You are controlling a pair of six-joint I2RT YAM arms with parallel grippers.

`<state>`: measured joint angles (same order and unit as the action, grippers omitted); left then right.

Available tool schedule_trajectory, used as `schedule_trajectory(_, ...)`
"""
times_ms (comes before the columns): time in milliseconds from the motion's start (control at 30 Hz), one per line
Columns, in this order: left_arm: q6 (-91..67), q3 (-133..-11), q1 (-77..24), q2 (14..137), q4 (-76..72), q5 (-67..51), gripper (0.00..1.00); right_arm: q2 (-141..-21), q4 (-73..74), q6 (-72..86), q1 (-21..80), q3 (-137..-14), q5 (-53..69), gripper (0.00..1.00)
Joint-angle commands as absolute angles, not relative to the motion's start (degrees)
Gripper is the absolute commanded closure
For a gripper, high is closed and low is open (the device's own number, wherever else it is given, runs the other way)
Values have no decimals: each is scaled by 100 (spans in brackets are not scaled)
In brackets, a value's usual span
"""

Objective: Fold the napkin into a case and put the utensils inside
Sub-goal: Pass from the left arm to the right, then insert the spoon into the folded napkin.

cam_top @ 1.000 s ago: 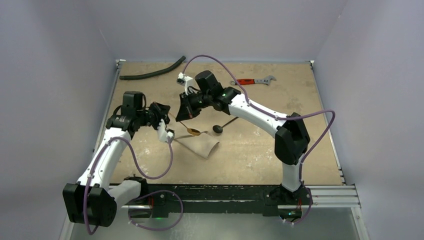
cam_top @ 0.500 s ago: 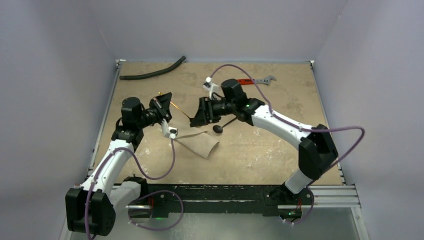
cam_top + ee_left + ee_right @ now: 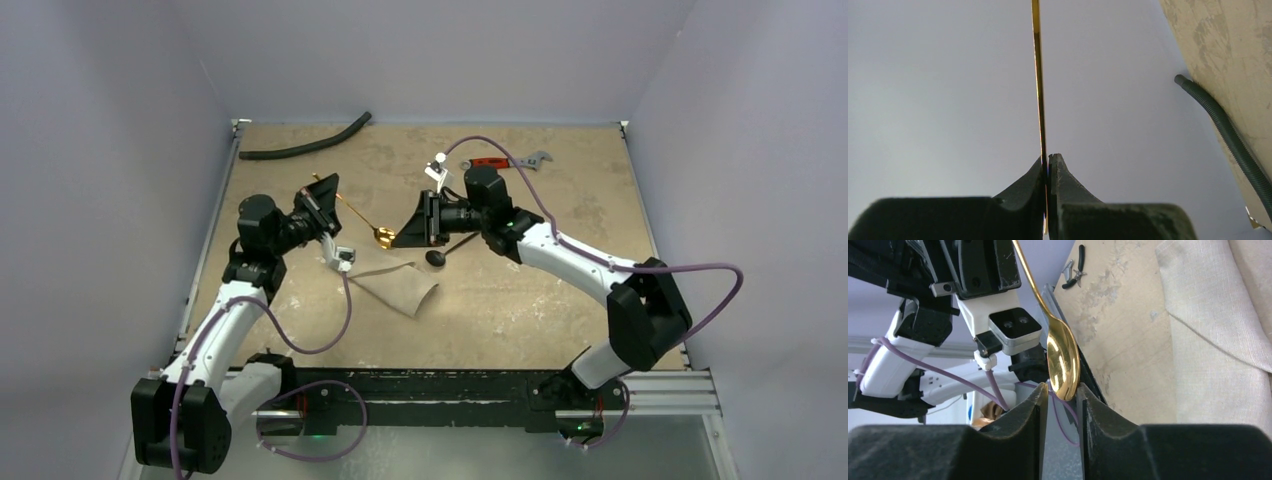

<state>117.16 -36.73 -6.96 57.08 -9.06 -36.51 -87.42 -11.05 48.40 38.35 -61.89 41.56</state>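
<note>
Left arm was raised, its left gripper (image 3: 1048,161) clamped on the gold spoon (image 3: 1063,362) handle. Right arm reached leftward, right gripper (image 3: 1062,390) held level, fingers (image 3: 1035,407) narrowly parted at the bowl.

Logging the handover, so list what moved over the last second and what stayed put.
The left gripper, holding the gold spoon by its handle, shifted only slightly, raising its bowl from the far edge of the napkin. The right gripper shifted rightward; its fingers now flank the bowl, grip unclear. The napkin, wrench and hose stayed put.
</note>
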Motion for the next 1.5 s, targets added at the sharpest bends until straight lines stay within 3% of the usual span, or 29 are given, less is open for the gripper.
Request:
schedule_trajectory(0, 11692, -3557, -703, 5589, -1114, -3674, 100, -8841, -2027, 5328, 3872, -6274, 4187, 71)
schedule_trajectory(233, 11614, -3514, -729, 5603, -1198, -3590, 100, -9021, -1875, 5258, 3876, -6286, 3957, 57)
schedule_trajectory(300, 11619, -3524, -732, 5623, -1188, -3557, 100, -9003, -2005, 5338, 3876, -6249, 3930, 67)
schedule_trajectory(400, 11492, -3551, -743, 5661, -1182, -3479, 100, -8962, -2113, 5451, 3874, -6216, 3813, 100)
schedule_trajectory(500, 10983, -3716, -809, 5768, -883, -3249, 100, -8920, -2072, 5446, 3877, -6117, 3774, 100)
schedule_trajectory(633, 9683, -4763, -842, 6228, 1453, -3009, 75, -8637, -1403, 5083, 3876, -5977, 3556, 100)
schedule_trajectory(800, 7917, -5045, -828, 6600, 2414, -2759, 50, -8089, -619, 4772, 3859, -5628, 3402, 100)
schedule_trajectory(900, 7124, -5192, -828, 6696, 3019, -2838, 15, -7748, -245, 4683, 3833, -5430, 3372, 100)
schedule_trajectory(1000, 6426, -5214, -818, 6934, 3370, -2736, 7, -7445, 471, 4433, 3831, -5338, 3285, 100)
schedule_trajectory(1167, 4920, -5542, -680, 7798, 3311, -2657, 4, -6962, 1416, 4145, 3832, -4879, 3005, 100)
schedule_trajectory(1467, 3468, -6508, -347, 9415, 3766, -3144, 31, -6857, 1874, 3986, 3850, -4310, 2781, 100)
